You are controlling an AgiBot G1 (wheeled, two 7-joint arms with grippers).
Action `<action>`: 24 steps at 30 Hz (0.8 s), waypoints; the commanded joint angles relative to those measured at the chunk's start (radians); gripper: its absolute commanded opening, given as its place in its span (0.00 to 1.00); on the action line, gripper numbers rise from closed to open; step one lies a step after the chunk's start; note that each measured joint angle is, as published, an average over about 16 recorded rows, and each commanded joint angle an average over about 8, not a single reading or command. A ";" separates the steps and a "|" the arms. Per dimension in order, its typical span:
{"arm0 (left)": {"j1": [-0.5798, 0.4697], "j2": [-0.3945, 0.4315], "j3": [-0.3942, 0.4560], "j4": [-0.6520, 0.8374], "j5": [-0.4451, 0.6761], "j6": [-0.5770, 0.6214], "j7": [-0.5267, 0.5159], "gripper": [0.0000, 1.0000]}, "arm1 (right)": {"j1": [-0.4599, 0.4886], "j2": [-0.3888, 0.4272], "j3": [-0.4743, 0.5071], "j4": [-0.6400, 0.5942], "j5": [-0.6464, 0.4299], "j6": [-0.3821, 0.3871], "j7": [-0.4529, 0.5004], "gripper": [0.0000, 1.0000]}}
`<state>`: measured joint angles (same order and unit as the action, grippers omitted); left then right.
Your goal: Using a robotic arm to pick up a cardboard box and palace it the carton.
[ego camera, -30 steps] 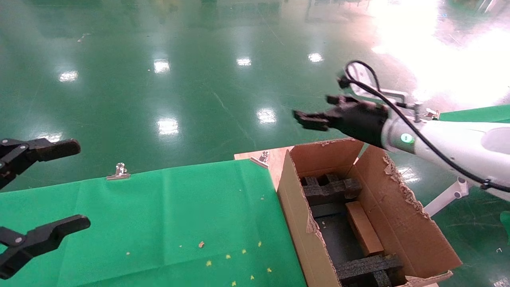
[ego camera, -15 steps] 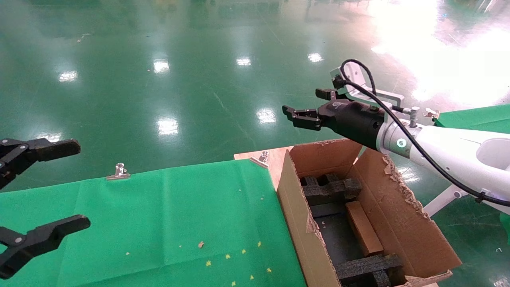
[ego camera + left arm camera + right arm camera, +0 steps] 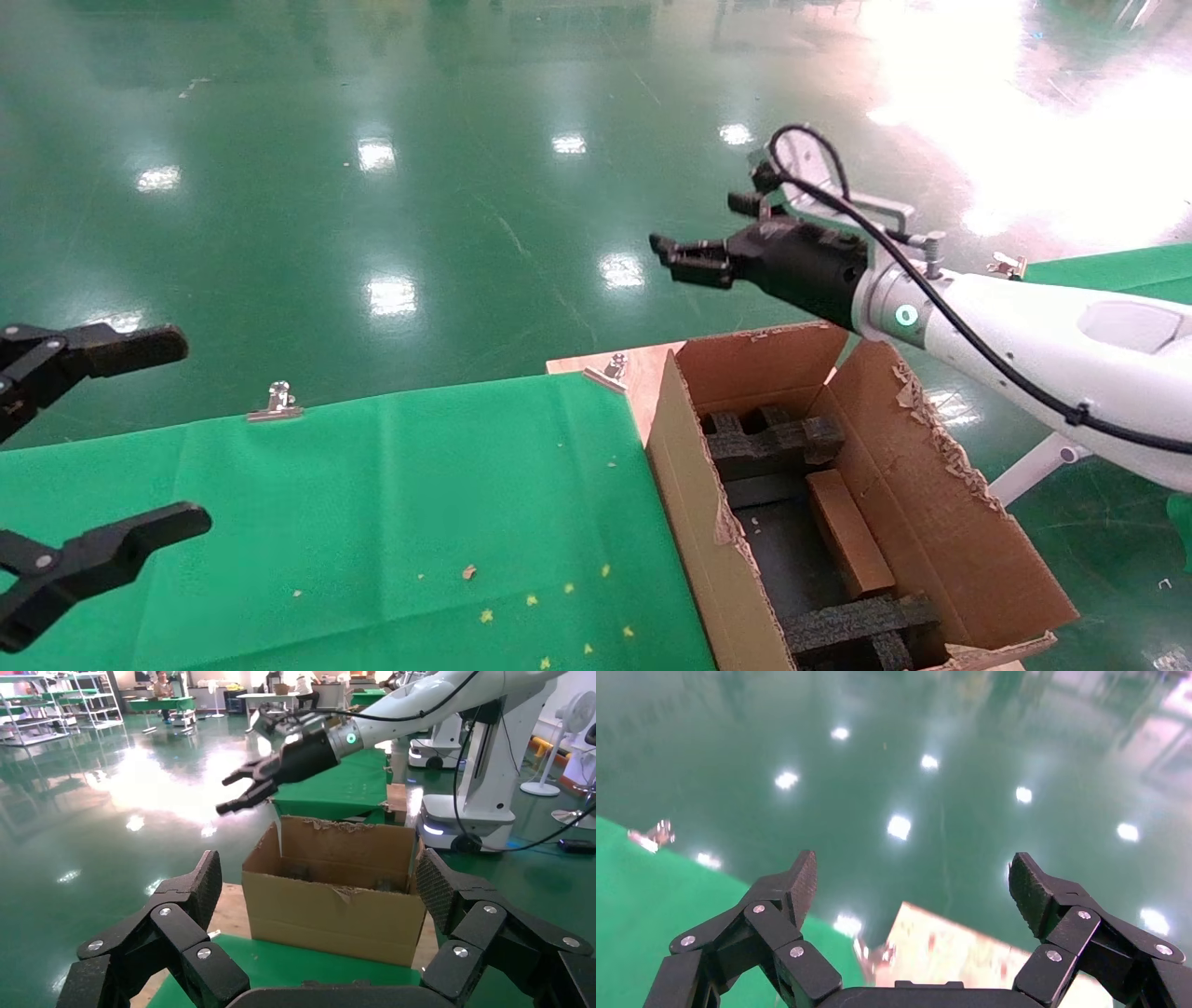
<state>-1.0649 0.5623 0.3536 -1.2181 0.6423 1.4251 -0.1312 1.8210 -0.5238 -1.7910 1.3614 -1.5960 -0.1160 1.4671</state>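
The cardboard box (image 3: pixel 849 533) lies inside the carton (image 3: pixel 941 522), on the dark bottom between the two black foam inserts (image 3: pixel 773 440), close to the right wall. The carton stands at the right end of the bench, beside the green cloth (image 3: pixel 391 522), with its flaps up. The robotic arm (image 3: pixel 1024 345) reaches over the far flap; its gripper (image 3: pixel 672 256) hangs above the floor past the far edge of the bench, fingers spread wide and holding nothing.

The left gripper (image 3: pixel 316 917) is spread wide near the left edge of the bench. The right gripper (image 3: pixel 912 903) is also spread wide and empty.

I judge the placing done. The risk now is in the retreat: the arm or its black cable (image 3: pixel 968 321) could catch the torn flap and drag the carton toward the edge.
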 commanded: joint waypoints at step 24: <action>0.000 0.000 0.000 0.000 0.000 0.000 0.000 1.00 | -0.405 -0.047 0.821 -0.042 0.470 -0.749 -0.695 1.00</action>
<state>-1.0649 0.5623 0.3536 -1.2181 0.6423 1.4251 -0.1312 1.4145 -0.5714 -0.9680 1.3194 -1.1247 -0.8673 0.7704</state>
